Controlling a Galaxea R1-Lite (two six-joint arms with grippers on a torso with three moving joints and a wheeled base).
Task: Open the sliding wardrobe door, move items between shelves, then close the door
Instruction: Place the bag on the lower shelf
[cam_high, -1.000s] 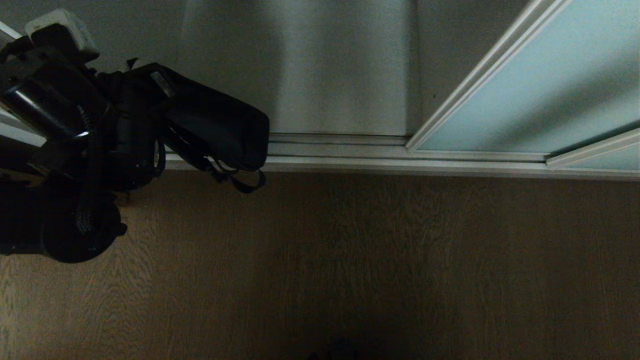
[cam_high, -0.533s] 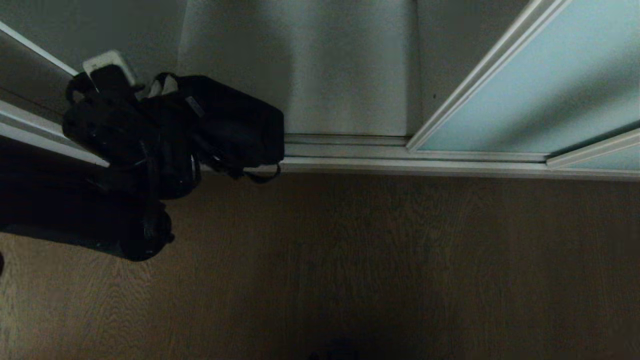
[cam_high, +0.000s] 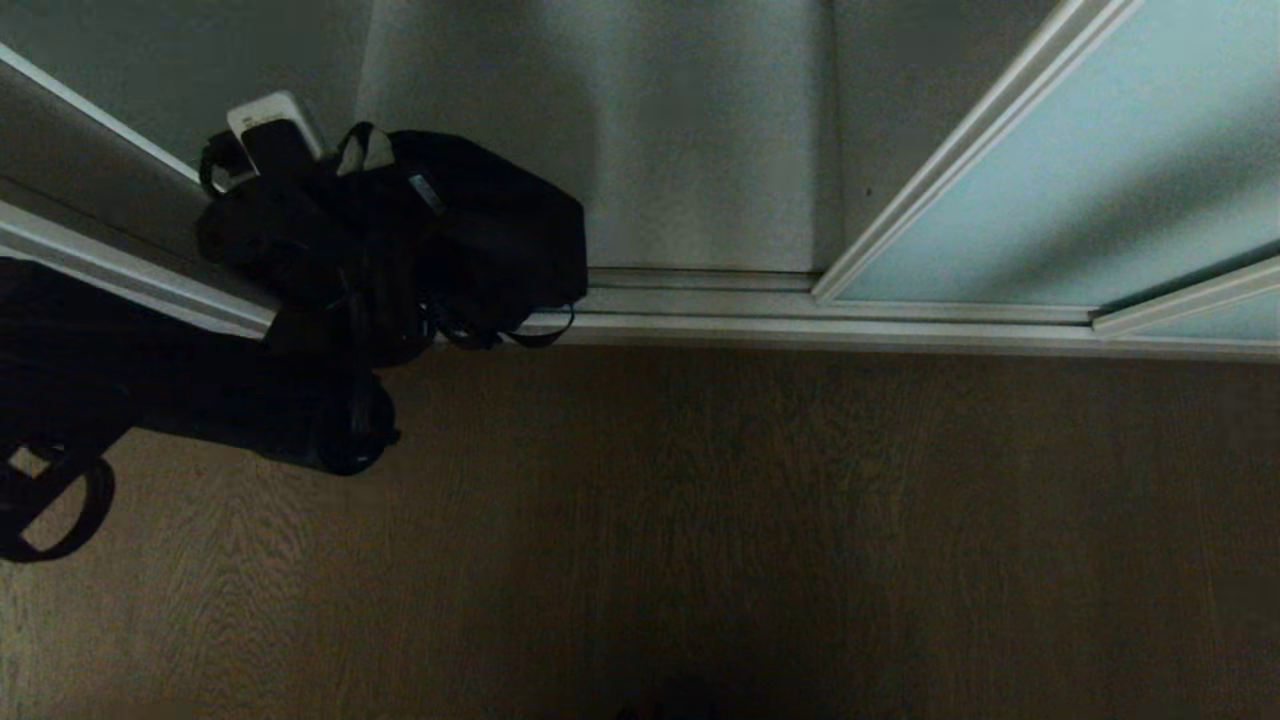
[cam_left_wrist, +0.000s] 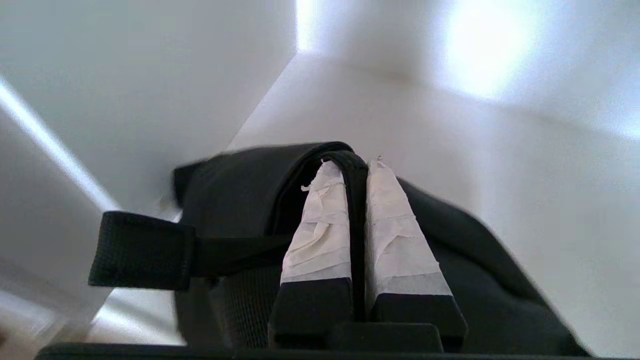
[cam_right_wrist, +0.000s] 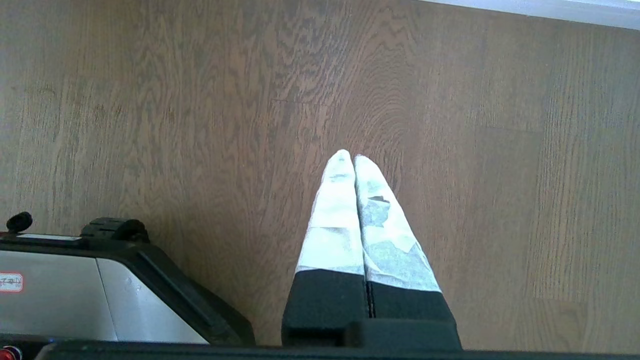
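Door (cam_high: 1080, 170) already slid open, off to right. Left gripper (cam_left_wrist: 356, 165) pinched narrow on strap of black bag (cam_high: 480, 230), bag held over wardrobe threshold, low shelf (cam_high: 700, 130) beyond. Right gripper (cam_right_wrist: 354, 160) closed, empty, parked above floor (cam_right_wrist: 150, 100). Left: set bag down, close door.

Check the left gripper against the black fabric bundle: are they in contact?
Touching. The left wrist view shows the left gripper with both taped fingers pinched on a fold of the black fabric bundle, no gap on either side.
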